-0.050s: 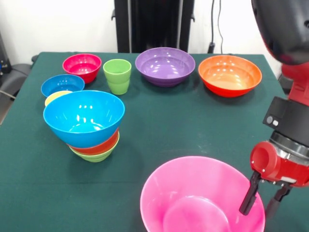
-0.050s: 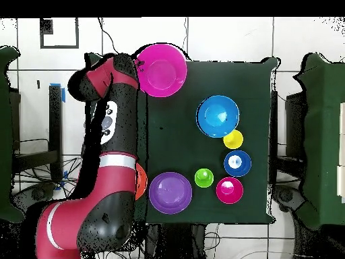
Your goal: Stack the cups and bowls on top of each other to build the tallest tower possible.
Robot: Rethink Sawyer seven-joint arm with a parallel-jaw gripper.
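My gripper (image 1: 262, 205) stands at the near right with one finger inside and one outside the rim of the large pink bowl (image 1: 193, 193), still open. The overhead view has this bowl (image 2: 162, 69) at a table corner beside the arm. The tower (image 1: 87, 125) is a large light blue bowl (image 1: 83, 117) on an orange-red bowl (image 1: 99, 146) on a small green bowl (image 1: 96, 156). Behind it peeks the yellow cup (image 1: 54, 97). The green cup (image 1: 117, 76) stands upright further back.
Along the far side sit a dark blue bowl (image 1: 62, 85), a magenta-red bowl (image 1: 82, 66), a purple bowl (image 1: 165, 65) and an orange bowl (image 1: 230, 75). The green table (image 1: 183, 125) ends just below the pink bowl. The arm (image 2: 114, 155) covers part of the orange bowl from overhead.
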